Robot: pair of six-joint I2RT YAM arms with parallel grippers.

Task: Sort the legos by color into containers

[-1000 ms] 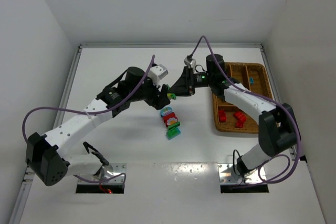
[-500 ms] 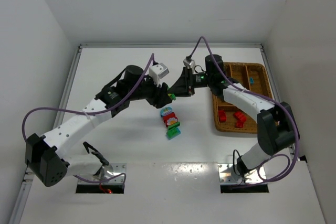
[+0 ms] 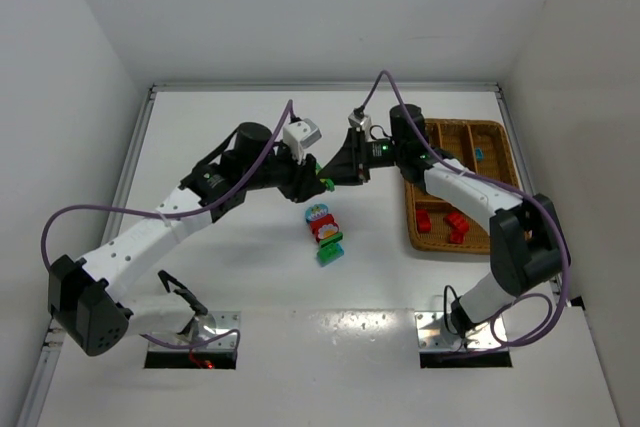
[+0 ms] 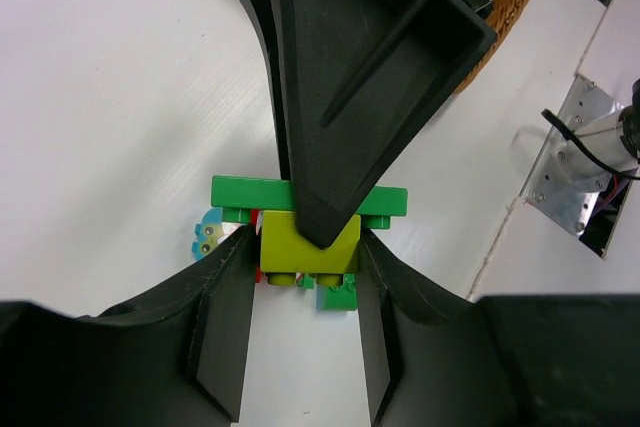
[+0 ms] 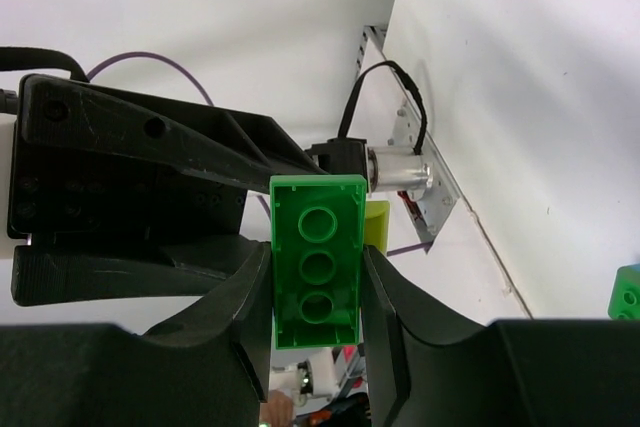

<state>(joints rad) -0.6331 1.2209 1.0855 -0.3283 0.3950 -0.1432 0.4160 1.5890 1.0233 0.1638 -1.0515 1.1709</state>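
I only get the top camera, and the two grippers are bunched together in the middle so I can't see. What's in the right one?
Observer: The right gripper clamps a green brick, with the hollow underside facing its camera.
Operator: And the left one, has it got anything?
Observer: The left gripper pinches a lime brick by its two sides.
Operator: Are the two bricks apart?
Observer: No, the lime brick sits right up against the green brick.

One tray, one stack; aloft, one green brick, one lime brick.
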